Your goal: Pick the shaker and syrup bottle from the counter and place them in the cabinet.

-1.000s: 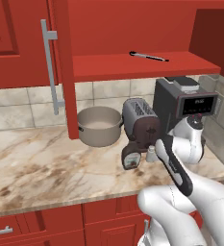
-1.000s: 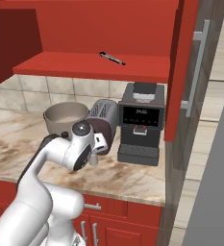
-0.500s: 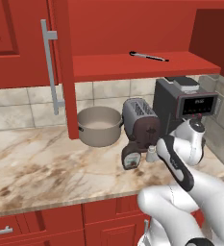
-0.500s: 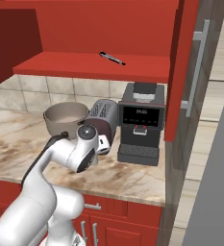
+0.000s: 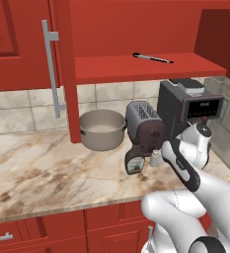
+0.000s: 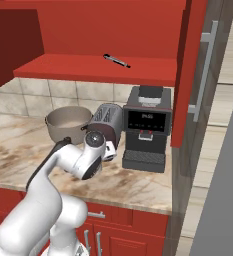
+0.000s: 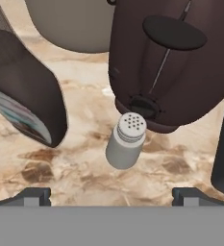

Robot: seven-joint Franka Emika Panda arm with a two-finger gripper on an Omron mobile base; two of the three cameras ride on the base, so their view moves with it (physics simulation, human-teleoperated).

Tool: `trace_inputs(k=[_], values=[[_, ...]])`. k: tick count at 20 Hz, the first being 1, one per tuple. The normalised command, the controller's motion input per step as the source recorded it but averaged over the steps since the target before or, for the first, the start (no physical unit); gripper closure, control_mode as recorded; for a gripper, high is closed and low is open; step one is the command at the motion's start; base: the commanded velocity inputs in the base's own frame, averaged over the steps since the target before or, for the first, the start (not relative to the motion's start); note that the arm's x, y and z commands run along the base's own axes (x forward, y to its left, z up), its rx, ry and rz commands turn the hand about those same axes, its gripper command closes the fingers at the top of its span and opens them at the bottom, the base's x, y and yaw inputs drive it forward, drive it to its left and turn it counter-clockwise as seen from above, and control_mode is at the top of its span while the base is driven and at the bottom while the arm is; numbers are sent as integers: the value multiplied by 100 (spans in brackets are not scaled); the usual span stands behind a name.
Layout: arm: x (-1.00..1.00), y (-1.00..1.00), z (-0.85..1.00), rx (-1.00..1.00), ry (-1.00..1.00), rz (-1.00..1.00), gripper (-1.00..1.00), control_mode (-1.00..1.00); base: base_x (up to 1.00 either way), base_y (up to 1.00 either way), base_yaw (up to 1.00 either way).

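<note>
From the remote station I had the gripper point(image 7: 111, 194) poised above the shaker point(image 7: 125, 140), its two dark fingertips point(image 7: 34, 195) spread wide at the bottom corners of the hand view and closed on nothing. The small pale grey shaker stood upright on the counter point(image 5: 52, 173), its perforated cap facing the hand camera, just in front of the brown-and-grey toaster point(image 7: 171, 62). The syrup bottle point(image 7: 22, 93) loomed at the left of that view, near the shaker but not touching it. In the left base view I saw the same pair on the marble: the syrup bottle point(image 5: 134, 161) and the shaker point(image 5: 156, 158) side by side before the toaster point(image 5: 144, 127), with a grey pot point(image 5: 102, 129) to their left and a black coffee machine point(image 5: 190, 106) to their right. The arm bent low over that corner of the counter, and in the right base view its white wrist covered the two items. Overhead, the cabinet point(image 5: 136, 69) stood open, its door point(image 5: 22, 47) with the long silver bar handle swung aside, and a thin dark rod point(image 5: 152, 58) lay on the red shelf.
</note>
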Motion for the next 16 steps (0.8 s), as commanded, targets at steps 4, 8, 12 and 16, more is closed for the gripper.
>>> trace_inputs(k=[4, 8, 12, 16], values=[[5, 0, -16, 0, -3, 1, -100, -100, 0, 0, 0], [6, 0, -15, 0, -2, 1, -100, -100, 0, 0, 0], [2, 2, -15, 0, -1, 0, -100, -100, 0, 0, 0], [2, 8, -15, 0, 0, 0, -100, -100, 0, 0, 0]])
